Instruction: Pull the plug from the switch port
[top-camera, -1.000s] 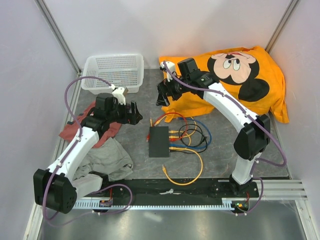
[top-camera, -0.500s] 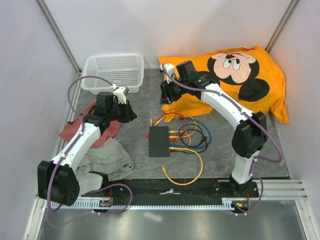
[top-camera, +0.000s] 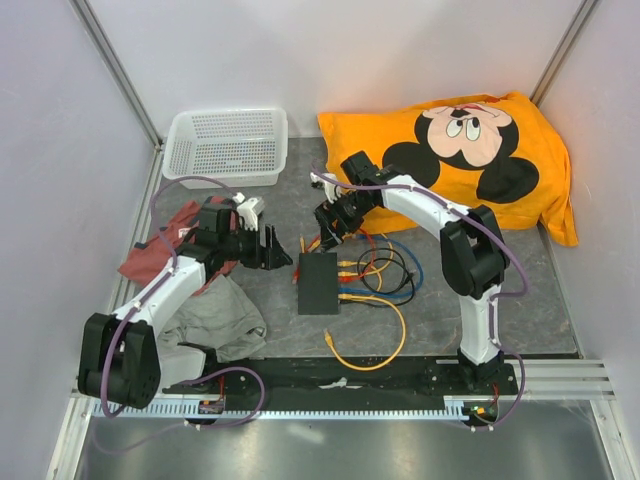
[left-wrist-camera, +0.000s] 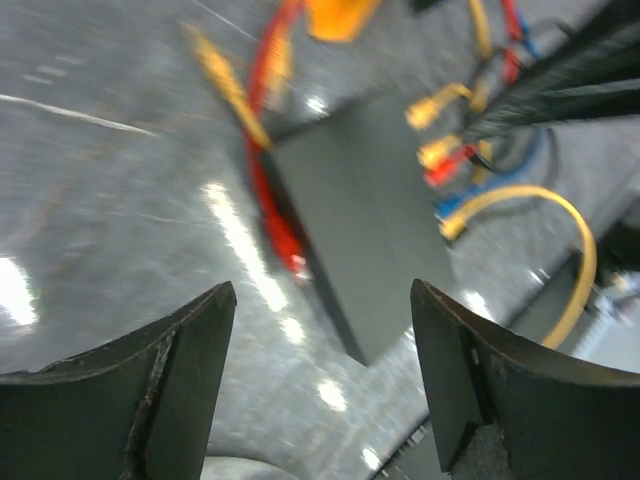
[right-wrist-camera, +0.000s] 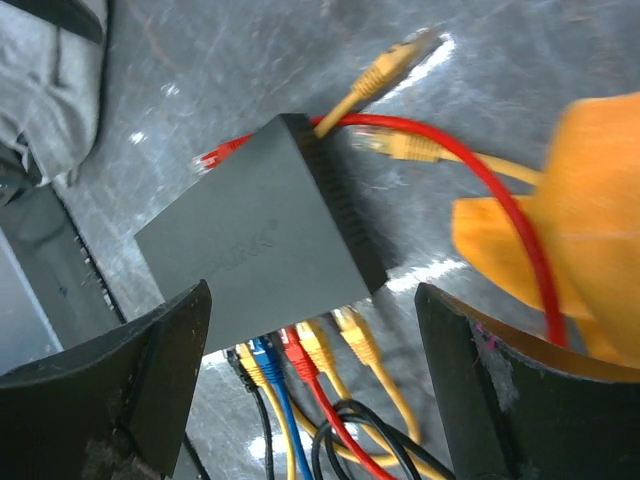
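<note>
At the far left of the grey stone-patterned table (top-camera: 270, 195) stands a white perforated plastic basket (top-camera: 225, 145). A crumpled red cloth (top-camera: 145, 262) and a grey cloth (top-camera: 215, 318) lie below it under the left arm. The left pincer (top-camera: 278, 250) hovers with its jaws spread and nothing between them, and its own camera looks straight at the flat matte black rectangular switch (top-camera: 318, 283). The switch lies on the table near the middle, at about 4 o'clock from that pincer and just beside it. In the overhead view the switch's long axis runs from 12 to 6 o'clock. A row of yellow, blue and red plugs (right-wrist-camera: 300, 352) sits in the ports along its 3 o'clock side, away from the left arm. The right pincer (top-camera: 327, 228), likewise spread and empty, hangs just past the switch's 12 o'clock end with the box at its 6 o'clock. It looks the better placed of the two to reach the port side. A tangle of red, yellow, blue and black cables (top-camera: 385, 272) loops at the switch's 3 o'clock, and loose yellow ends lie by its far corner. These crowd the approach and make it hard to single out one plug. Farther right lies an orange cartoon-mouse cushion (top-camera: 470, 150).
</note>
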